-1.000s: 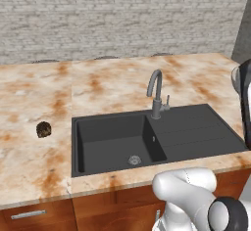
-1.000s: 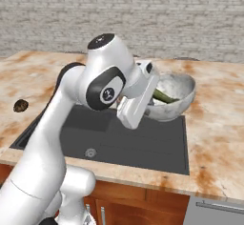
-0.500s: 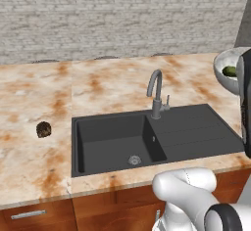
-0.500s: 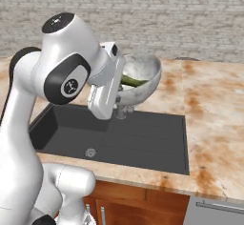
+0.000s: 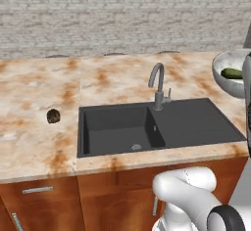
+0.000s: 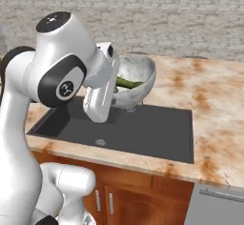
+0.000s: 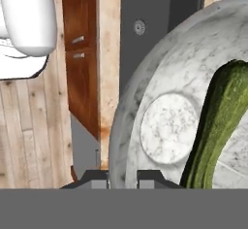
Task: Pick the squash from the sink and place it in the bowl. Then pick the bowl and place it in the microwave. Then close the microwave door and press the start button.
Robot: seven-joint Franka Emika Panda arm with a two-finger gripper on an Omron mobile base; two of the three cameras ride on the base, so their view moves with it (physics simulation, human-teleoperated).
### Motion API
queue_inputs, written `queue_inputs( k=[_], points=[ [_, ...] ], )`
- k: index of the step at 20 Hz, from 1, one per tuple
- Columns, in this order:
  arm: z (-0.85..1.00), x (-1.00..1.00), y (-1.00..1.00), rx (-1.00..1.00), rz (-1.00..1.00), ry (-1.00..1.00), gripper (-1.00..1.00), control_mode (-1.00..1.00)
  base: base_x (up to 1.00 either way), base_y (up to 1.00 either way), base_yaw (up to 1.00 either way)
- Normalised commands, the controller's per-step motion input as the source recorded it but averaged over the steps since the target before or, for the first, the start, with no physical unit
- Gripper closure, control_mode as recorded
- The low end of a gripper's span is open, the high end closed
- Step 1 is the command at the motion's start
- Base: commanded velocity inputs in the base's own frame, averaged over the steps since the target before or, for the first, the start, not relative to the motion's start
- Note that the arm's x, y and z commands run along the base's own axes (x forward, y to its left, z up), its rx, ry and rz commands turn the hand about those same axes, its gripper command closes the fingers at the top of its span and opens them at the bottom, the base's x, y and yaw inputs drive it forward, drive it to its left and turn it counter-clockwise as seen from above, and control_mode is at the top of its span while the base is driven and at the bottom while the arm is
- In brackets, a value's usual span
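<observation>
Bowl lifted with squash inside, on its way to the microwave

Bowl hangs in the air over the sink, clear of the counter; the squash lies inside it, leaning against the curved wall, which suggests the first step is done and the carry is the step in hand; the end effector is clenched on the bowl's rim, one finger on each side of the wall, as the hand view shows; a rim pinch like this lets the bowl hang from one edge, so it sits tilted and the squash settles toward the low side; the arm is raised and folded, its forearm sloping down beside the bowl above the basin's near-left part; in the left base view the bowl is at the counter's far right edge, near the faucet; a dark round lump rests on the counter left of the sink, well apart.
</observation>
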Motion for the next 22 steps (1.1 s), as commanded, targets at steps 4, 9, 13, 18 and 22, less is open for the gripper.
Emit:
queue_inputs(
  k=[4,9,13,18,22],
  points=[
    [0.0,0.0,0.0,0.0,0.0,0.0,1.0,1.0,-0.6,0.17,0.65],
    [0.0,0.0,0.0,0.0,0.0,0.0,1.0,1.0,-0.42,0.16,0.73],
    [0.0,0.0,0.0,0.0,0.0,0.0,1.0,1.0,-0.13,0.3,0.75],
    [0.0,0.0,0.0,0.0,0.0,0.0,1.0,1.0,0.0,0.45,0.78],
    [0.0,0.0,0.0,0.0,0.0,0.0,1.0,1.0,0.33,0.41,0.77]
  ],
)
